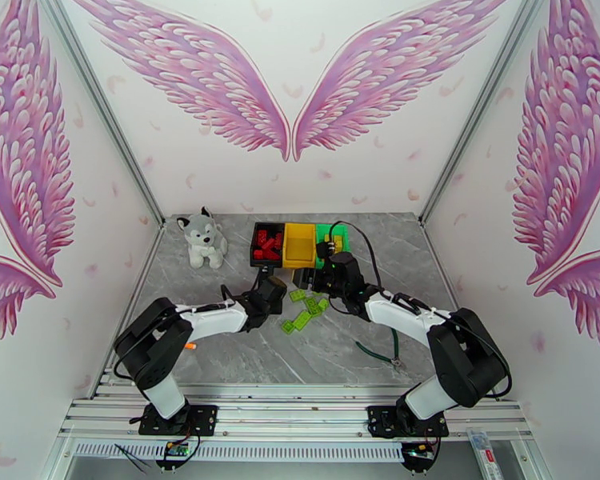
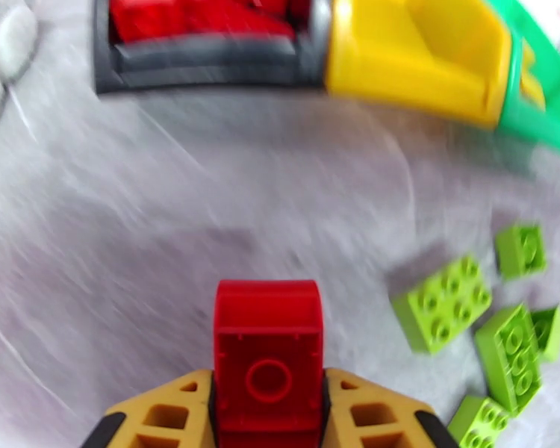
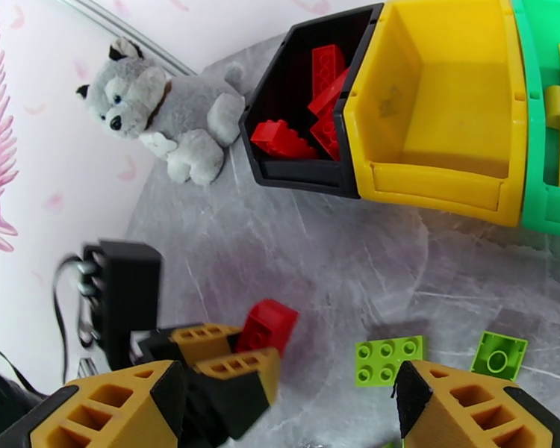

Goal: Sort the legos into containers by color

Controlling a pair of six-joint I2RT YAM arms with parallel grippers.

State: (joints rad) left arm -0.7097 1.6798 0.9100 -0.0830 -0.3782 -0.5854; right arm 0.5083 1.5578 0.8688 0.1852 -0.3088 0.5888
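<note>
Three bins in a row at the far side of the bench: black bin left, yellow bin middle, green bin right.

Top view: left gripper just near of the black bin; green legos loose between the arms.

Left wrist: left gripper clamped on a red lego. Black bin lies far and slightly left with reds inside, so presumably the destination.

Right wrist: right gripper spread wide, empty; green legos just beyond its fingers.

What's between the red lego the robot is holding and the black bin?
Just bare table between the red lego and the black bin, in the left wrist view.
</note>
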